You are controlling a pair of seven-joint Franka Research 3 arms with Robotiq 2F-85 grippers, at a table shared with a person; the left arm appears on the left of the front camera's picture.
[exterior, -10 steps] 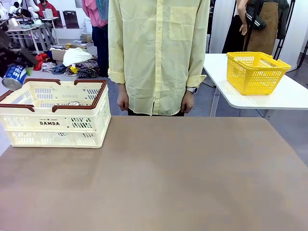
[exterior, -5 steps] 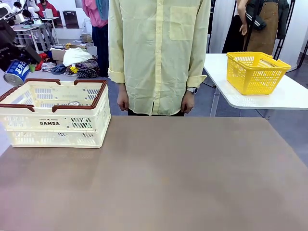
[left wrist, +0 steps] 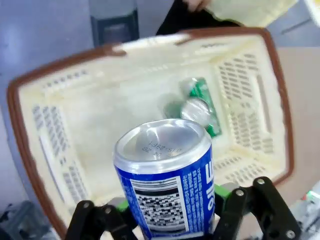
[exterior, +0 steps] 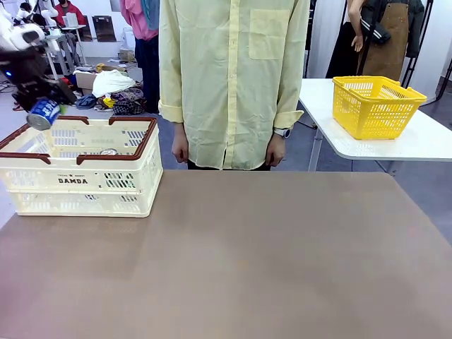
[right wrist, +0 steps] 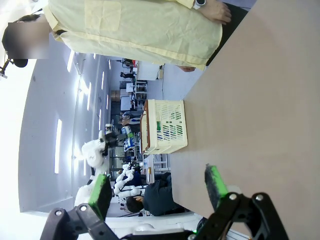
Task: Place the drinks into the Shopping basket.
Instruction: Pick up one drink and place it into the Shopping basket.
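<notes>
Left gripper [left wrist: 167, 220] pinches a blue can [left wrist: 165, 175] above the Shopping basket [left wrist: 65, 165] — right gripper's [right wrist: 157, 187] jaws spread.

The Shopping basket [exterior: 81, 169] carries "DAMDA" in dark letters on its near side, under a smaller line too fine to read.

Left tool [left wrist: 167, 212] clamped shut, raised; right tool [right wrist: 157, 192] spread wide.

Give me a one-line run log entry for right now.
left gripper: shut on blue can, above Shopping basket | green can in basket | right gripper: open, empty | person: standing at far side
</notes>
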